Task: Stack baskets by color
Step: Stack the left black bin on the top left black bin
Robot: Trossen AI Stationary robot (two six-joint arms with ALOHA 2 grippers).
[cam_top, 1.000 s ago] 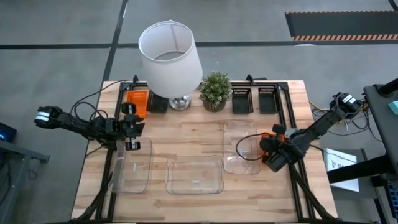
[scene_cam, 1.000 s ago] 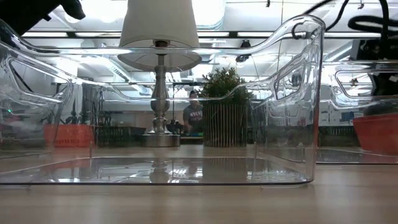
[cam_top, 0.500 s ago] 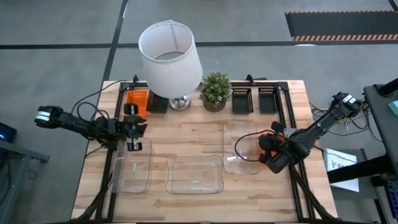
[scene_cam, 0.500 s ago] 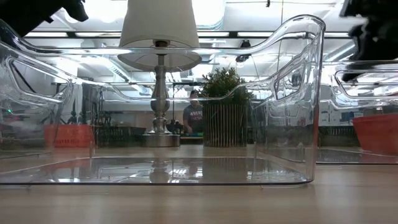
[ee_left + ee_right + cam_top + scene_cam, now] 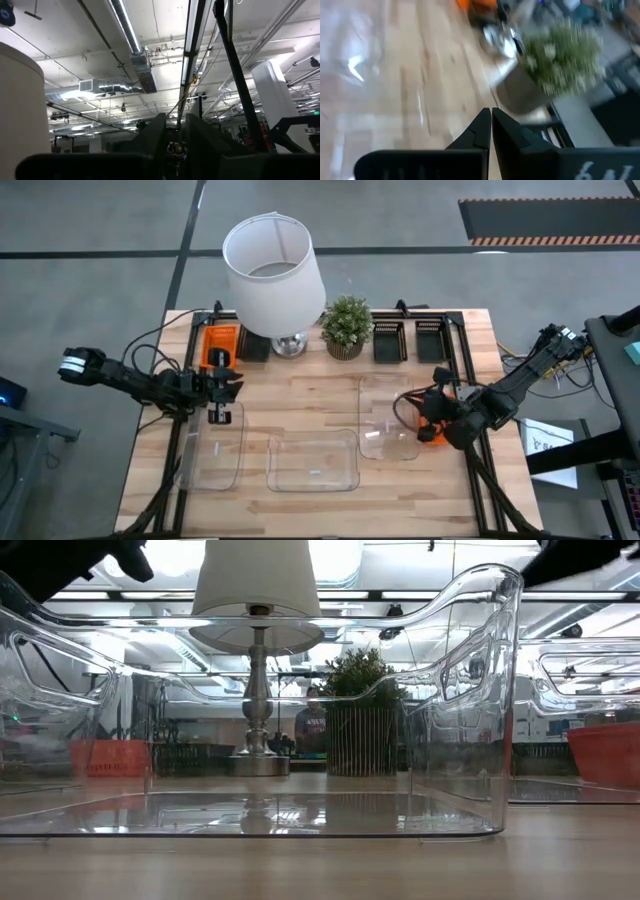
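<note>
Three clear baskets point(image 5: 312, 463) sit at the bench's point(image 5: 320, 380) six o'clock side. The right hand point(image 5: 418, 418), fingers pressed together, hovers at the three o'clock basket's point(image 5: 385, 415) rim; the left hand point(image 5: 222, 385), nearly closed on nothing, hangs near the red-orange basket point(image 5: 220, 340).

Glossy clear plastic baskets point(image 5: 312, 462); wood table point(image 5: 320, 385).
</note>
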